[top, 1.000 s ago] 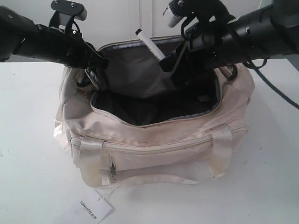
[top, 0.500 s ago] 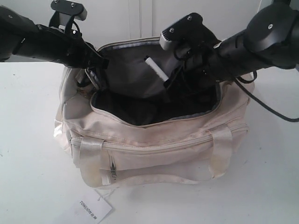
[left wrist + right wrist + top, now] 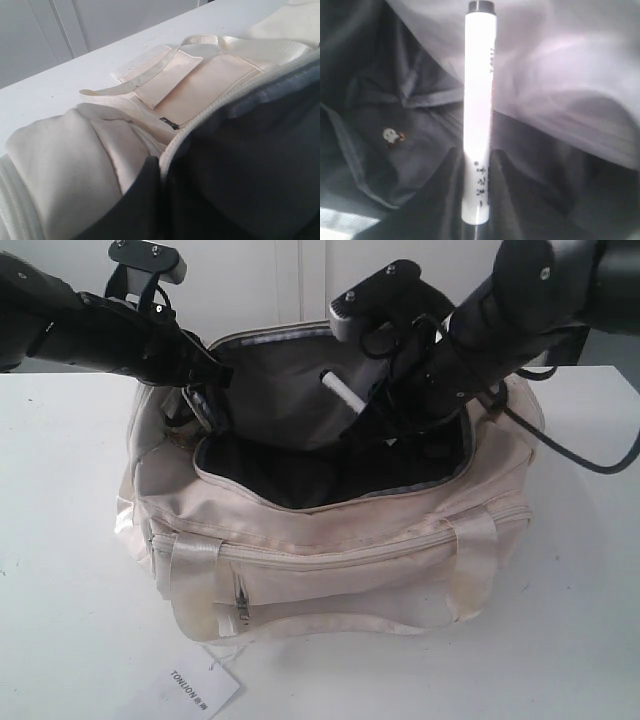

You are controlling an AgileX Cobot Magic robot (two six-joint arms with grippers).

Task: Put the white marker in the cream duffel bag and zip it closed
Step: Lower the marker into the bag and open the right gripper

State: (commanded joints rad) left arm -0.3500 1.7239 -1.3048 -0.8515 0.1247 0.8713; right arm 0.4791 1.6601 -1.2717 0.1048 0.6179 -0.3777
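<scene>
**A:** Entry one, the white marker. Where is it?

**B:** Inside the open mouth of the cream duffel bag, which sits mid-table toward the far edge. The marker is tilted and the right gripper has its jaws clamped on the lower barrel, probably to carry it deep before letting go.

**A:** Entry two, the left gripper?

**B:** It is at the bag's rim on the left-edge side, apparently propping the flap up so the mouth gapes. I cannot tell whether its jaws pinch the fabric.

**A:** And the zipper?

**B:** Undone. Closing it looks like the later step.
</scene>
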